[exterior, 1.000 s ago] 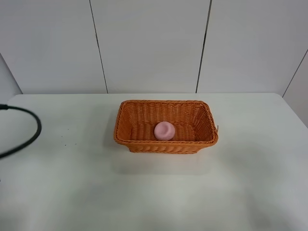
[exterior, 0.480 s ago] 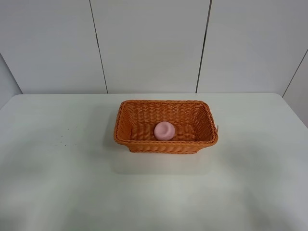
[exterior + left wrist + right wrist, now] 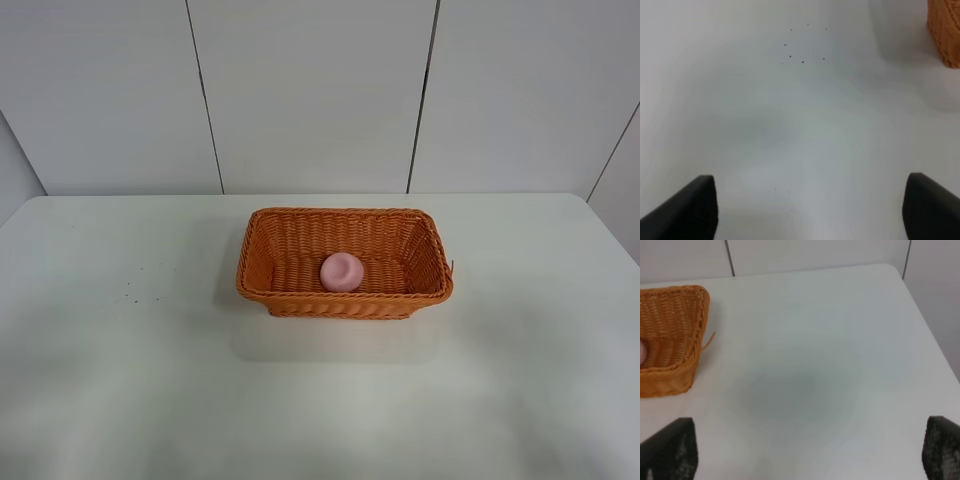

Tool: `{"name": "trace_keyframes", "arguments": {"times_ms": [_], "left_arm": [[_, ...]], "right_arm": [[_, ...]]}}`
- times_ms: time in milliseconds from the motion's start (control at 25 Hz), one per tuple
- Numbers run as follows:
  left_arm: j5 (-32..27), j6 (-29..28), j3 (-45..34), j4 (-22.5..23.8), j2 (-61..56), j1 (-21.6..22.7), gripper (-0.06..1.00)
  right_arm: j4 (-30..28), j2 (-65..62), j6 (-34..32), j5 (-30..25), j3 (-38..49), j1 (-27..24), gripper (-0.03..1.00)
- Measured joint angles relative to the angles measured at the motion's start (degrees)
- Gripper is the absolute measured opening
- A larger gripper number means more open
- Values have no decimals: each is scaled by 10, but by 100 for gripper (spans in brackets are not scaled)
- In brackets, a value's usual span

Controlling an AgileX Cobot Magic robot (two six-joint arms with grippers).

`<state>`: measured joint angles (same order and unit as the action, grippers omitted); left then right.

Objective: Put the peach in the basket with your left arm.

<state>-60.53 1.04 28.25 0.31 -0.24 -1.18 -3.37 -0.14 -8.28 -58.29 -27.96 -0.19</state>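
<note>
Resting pale-pink dimpled peach (image 3: 342,271) inside basket (image 3: 300,219)

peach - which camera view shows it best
The exterior high view: the whole peach sits unobstructed inside the basket. The right wrist view catches only a pale sliver of it at the frame edge behind the basket wall. The left wrist view shows just a basket corner, no peach.

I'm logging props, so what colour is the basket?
Orange woven wicker; the basket shows best in the exterior high view, with the pink peach inside.
</note>
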Motion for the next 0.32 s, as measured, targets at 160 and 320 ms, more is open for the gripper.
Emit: {"name": "trace_keyframes", "arguments": {"times_ms": [160,320], "left_arm": [[0,0,0,0,-2,0,85],[0,0,0,0,-2,0,85]], "right_arm": [[0,0,0,0,0,0,69],[0,0,0,0,0,0,69]]}}
